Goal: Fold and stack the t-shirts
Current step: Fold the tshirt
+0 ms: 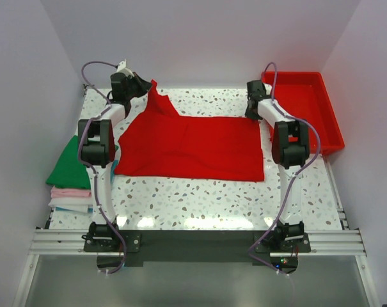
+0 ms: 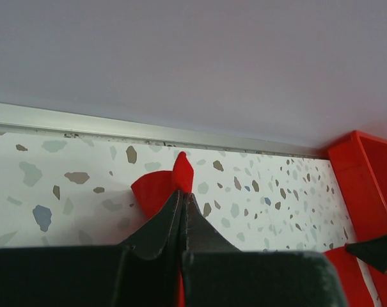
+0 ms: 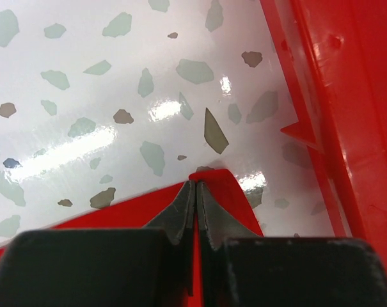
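A bright red t-shirt (image 1: pixel 190 147) lies spread across the middle of the table. My left gripper (image 1: pixel 142 85) is shut on its far left corner and holds it lifted off the table; the pinched cloth (image 2: pixel 180 174) pokes out past the closed fingertips in the left wrist view. My right gripper (image 1: pixel 252 109) is shut on the shirt's far right corner, low at the table; the red cloth (image 3: pixel 228 188) shows around the closed fingertips in the right wrist view. A stack of folded shirts, green (image 1: pixel 71 164) on top, then pale pink (image 1: pixel 70 192) and white, sits at the table's left edge.
A rigid red plastic tray (image 1: pixel 308 109) stands at the far right, right beside my right gripper; its wall (image 3: pixel 347 115) fills the right of the right wrist view. The back wall and a metal rail (image 2: pixel 148 131) are close behind my left gripper.
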Controlling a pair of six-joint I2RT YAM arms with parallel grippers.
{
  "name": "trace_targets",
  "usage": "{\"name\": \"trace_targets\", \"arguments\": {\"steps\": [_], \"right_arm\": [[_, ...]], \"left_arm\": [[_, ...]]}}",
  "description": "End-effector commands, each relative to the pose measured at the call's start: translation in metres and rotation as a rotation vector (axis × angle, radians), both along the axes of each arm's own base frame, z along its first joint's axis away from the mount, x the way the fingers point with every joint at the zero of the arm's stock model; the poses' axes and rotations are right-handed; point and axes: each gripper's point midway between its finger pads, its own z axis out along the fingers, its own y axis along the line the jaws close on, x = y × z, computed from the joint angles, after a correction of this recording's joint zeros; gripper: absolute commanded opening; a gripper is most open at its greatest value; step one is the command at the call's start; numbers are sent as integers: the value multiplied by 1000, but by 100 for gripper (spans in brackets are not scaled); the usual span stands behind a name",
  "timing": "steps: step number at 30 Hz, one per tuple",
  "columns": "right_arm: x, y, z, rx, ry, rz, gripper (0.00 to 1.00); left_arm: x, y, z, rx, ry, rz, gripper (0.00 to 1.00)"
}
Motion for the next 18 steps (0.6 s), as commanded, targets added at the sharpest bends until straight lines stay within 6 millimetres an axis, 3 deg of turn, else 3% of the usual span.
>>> {"name": "trace_targets", "arguments": {"steps": [1,10,11,18], "right_arm": [[1,5,6,28,-9,2,0],[7,4,52,28,-139,17,0],[8,4,60,28,-156,19,0],[4,3,83,29,-201,26,0]], "left_arm": [[3,4,17,-14,-63,-8,0],[-2,3,44,-13,-120,-17,0],[-2,18,43,-11,-119,6,0],[-13,28,61,-30,-160,15,0]]}}
